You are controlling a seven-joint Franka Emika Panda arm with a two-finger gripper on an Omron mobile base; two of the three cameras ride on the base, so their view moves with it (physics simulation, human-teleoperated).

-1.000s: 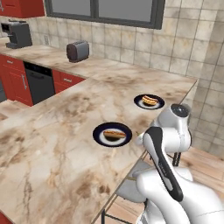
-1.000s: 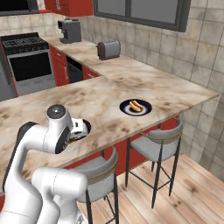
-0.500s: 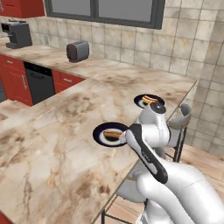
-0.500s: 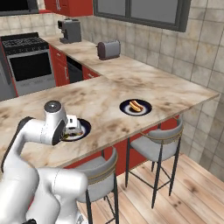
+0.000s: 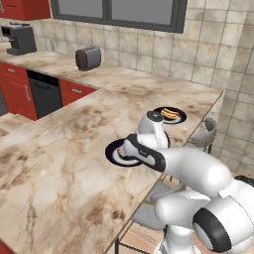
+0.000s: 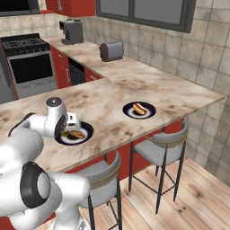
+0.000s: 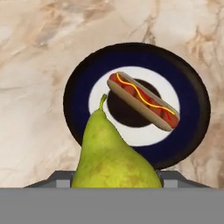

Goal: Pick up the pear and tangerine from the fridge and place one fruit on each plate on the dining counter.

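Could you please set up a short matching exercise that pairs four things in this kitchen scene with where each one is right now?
Things:
1. pear
2. near plate
3. far plate
4. toaster

Places:
A. on the back counter by the tiled wall
B. on the dining counter toward its end, holding a hot dog
C. held in the gripper
D. directly under the gripper, holding a hot dog

Pairs: 1-C, 2-D, 3-B, 4-A

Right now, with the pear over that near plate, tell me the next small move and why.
Probably lower the pear a little, toward the bare part of the plate beside the hot dog, then let go. The hand view shows the pear held above the plate's near side, stem toward the hot dog, which lies across the middle, so the drop should land clear of it.
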